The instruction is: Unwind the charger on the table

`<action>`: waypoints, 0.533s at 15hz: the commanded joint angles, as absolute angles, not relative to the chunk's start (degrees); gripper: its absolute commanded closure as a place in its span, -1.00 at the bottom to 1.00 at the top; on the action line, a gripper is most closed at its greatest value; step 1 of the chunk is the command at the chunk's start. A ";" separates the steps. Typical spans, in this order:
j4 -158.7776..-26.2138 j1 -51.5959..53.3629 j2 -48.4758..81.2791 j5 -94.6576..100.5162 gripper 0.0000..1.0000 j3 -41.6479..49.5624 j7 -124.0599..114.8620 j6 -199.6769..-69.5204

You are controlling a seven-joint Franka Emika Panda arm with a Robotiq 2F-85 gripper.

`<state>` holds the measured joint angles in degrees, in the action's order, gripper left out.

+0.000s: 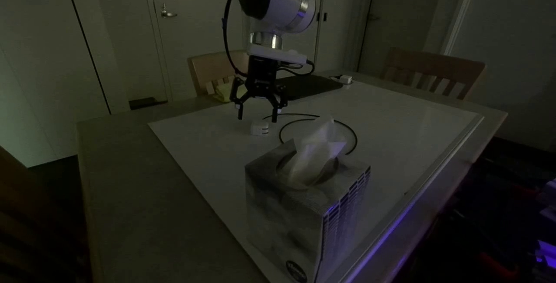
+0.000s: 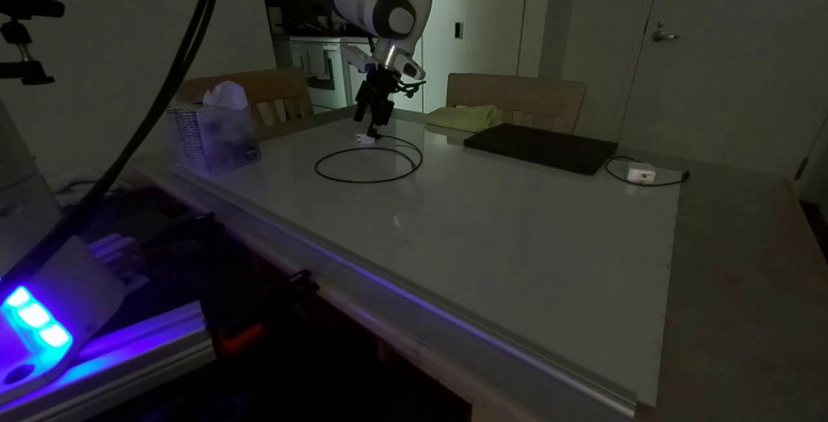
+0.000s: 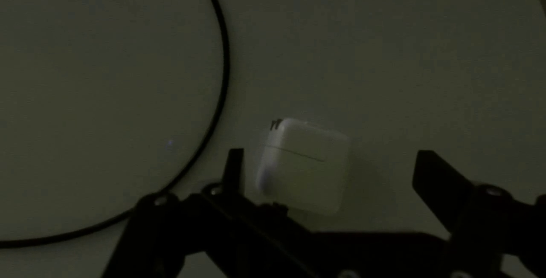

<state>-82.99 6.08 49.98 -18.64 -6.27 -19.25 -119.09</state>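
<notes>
The gripper (image 1: 257,118) points down over the white top of the table (image 2: 517,247), its two fingers (image 3: 439,184) spread wide and gripping nothing; the charger (image 2: 365,139) lies on that white surface, its small white plug block (image 3: 305,167) showing between the two fingertips in the wrist view, set a little askew; there the block sits close to the fingertip on the left of that view, with a narrow strip of table showing between them, and farther from the fingertip on the right; its lower edge in that view runs partly behind the dark body of the gripper; in an exterior view the same block appears just below the tips, again between them, and in both exterior views it rests on the table right by the gripper; how high the tips stand above the table is hard to tell; the charger's thin black cable (image 3: 225,60) lies flat beside the block in roughly one wide loop; in the wrist view it curves down the left side and passes behind a part of the gripper; a tissue box (image 1: 282,213) stands on the table, its tissue hiding part of the loop in an exterior view; apart from the gripper lies a flat black pad (image 2: 542,148), with another white block (image 2: 640,173) just beside it and a yellow-green cloth (image 2: 462,118) near its other end.
</notes>
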 commanded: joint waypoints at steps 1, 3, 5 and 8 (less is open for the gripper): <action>-78.19 5.93 53.29 -19.52 -1.00 -6.15 -19.43 -118.77; -77.04 5.86 54.08 -19.59 -1.00 -6.26 -19.42 -118.82; -76.08 5.73 54.83 -19.71 -1.00 -6.38 -19.42 -118.60; -75.31 5.03 55.76 -20.44 -1.00 -6.87 -19.37 -116.96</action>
<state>-77.81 6.05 53.89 -18.69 -6.21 -19.34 -119.09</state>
